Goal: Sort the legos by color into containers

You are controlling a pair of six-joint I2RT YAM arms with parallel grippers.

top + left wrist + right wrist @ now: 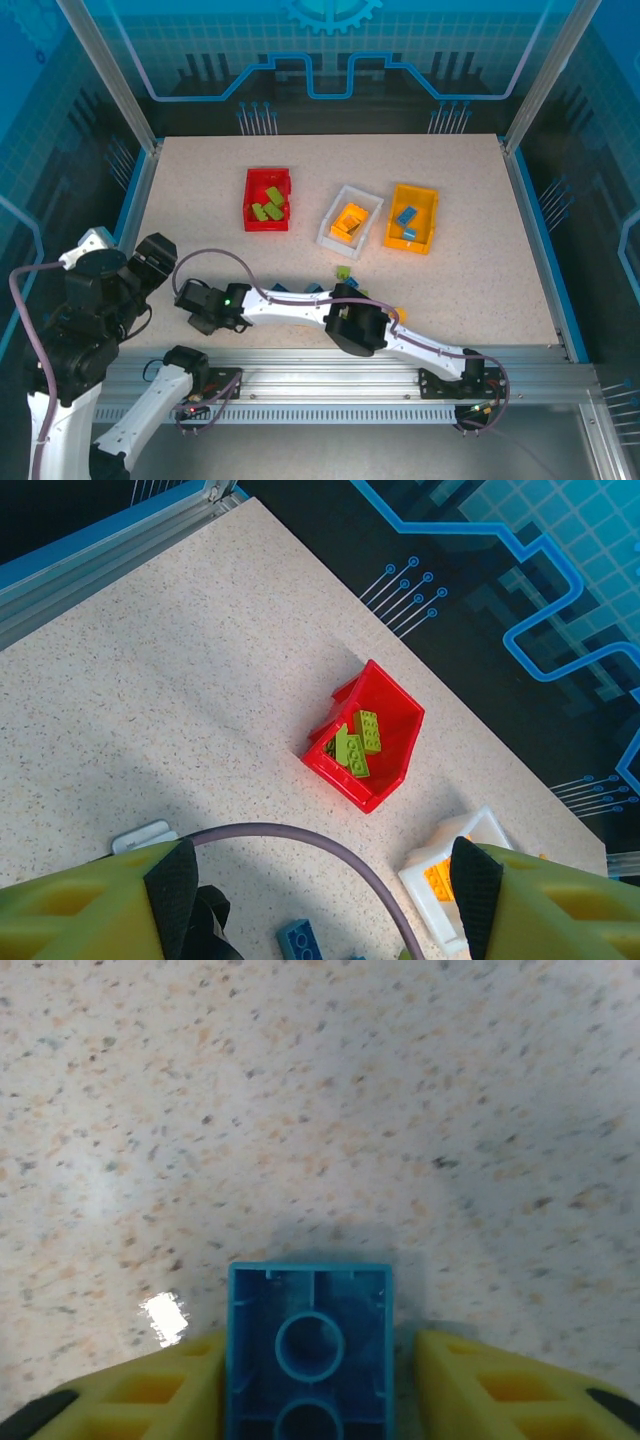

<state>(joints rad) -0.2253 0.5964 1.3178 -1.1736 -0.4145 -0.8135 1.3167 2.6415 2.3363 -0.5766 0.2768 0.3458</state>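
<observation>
At the near-left part of the table [470, 290], the R gripper [318, 1345] sits low w/ a blue brick [308, 1310] between its jaws, hollow side up. One finger touches the brick, but a thin dark gap shows on the other side, so I can't tell if the jaws are squeezing it. If the hold is weak, the brick may slip & drop when the arm lifts. The yellow-orange bin [432, 205], where other blue ones lie, is well apart, far to the right, so it's a long trip w/ lots of chances to lose it. The R arm's elbow is just beside the loose bricks [345, 273]; a swing could knock them away. The purple cable [300, 835] may drag too. The red bin [249, 200] holds green ones & the white bin [330, 232] holds orange, so a drop there would be a mix-up. The L gripper [320, 880] hangs up high w/ jaws spread wide, holding nothing. The table top is pale, speckled, smooth & a bit shiny. Around it: metal posts, clear panels & blue walls w/ bright line patterns.
</observation>
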